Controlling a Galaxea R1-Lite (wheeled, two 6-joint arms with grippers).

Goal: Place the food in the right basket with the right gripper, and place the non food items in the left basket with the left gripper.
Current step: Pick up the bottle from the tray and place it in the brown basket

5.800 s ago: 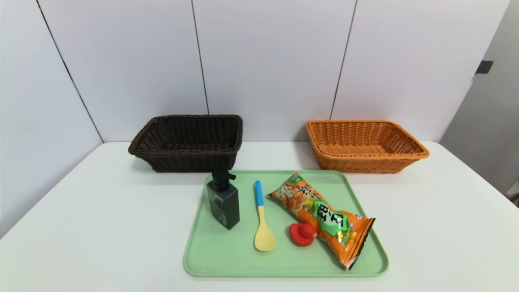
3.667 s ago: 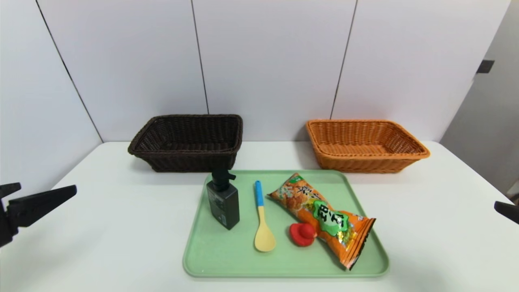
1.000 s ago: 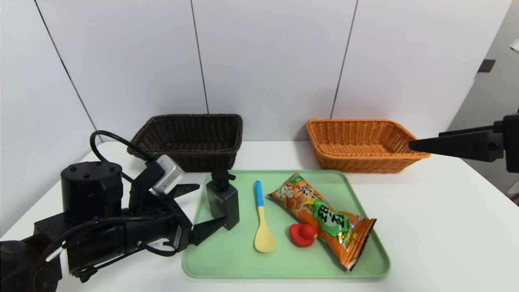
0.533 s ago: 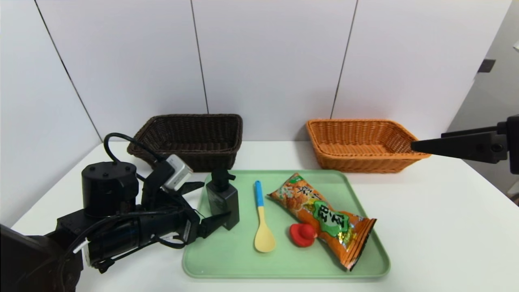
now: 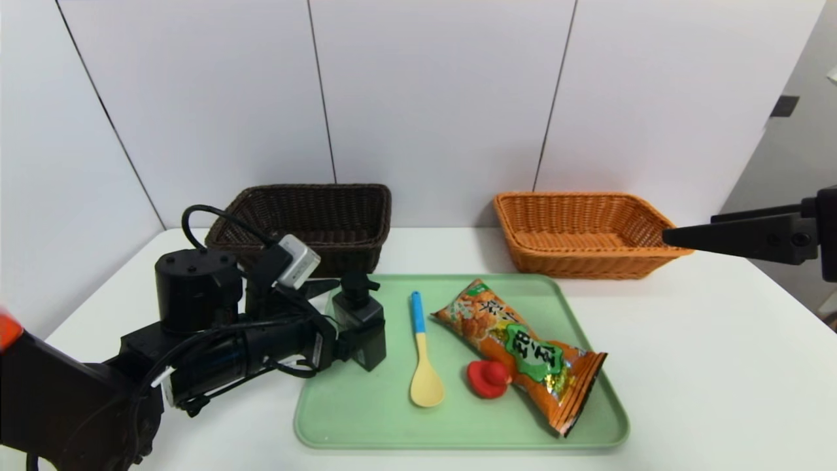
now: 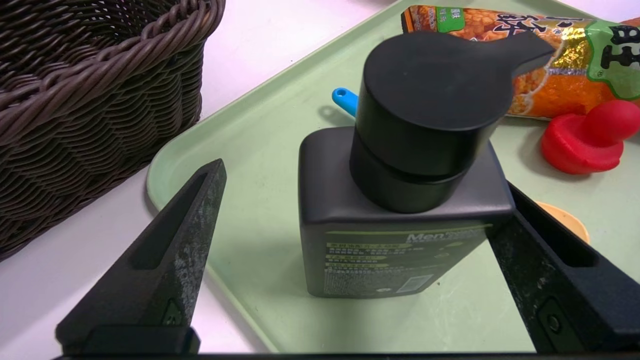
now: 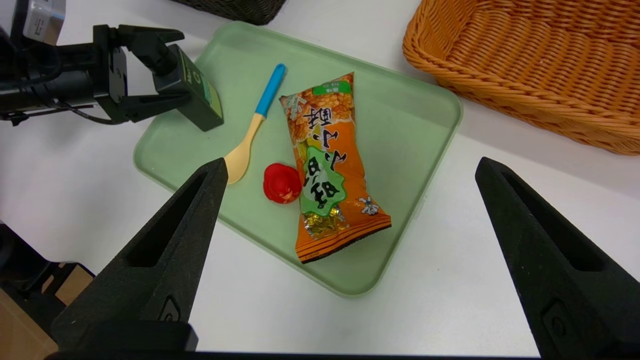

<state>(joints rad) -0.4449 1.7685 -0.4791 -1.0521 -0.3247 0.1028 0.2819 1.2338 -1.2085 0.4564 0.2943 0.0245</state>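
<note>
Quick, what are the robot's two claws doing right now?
Left gripper: open, fingers either side of the black pump bottle, not squeezing yet.
Right gripper: open, holding nothing.

Bright, even light throws soft shadows, with glare on the snack packet (image 6: 560,65).

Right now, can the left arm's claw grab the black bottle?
Probably yes. The left gripper is open with the black pump bottle between its fingers; one finger touches it, the other stands apart, and nothing blocks it.
</note>
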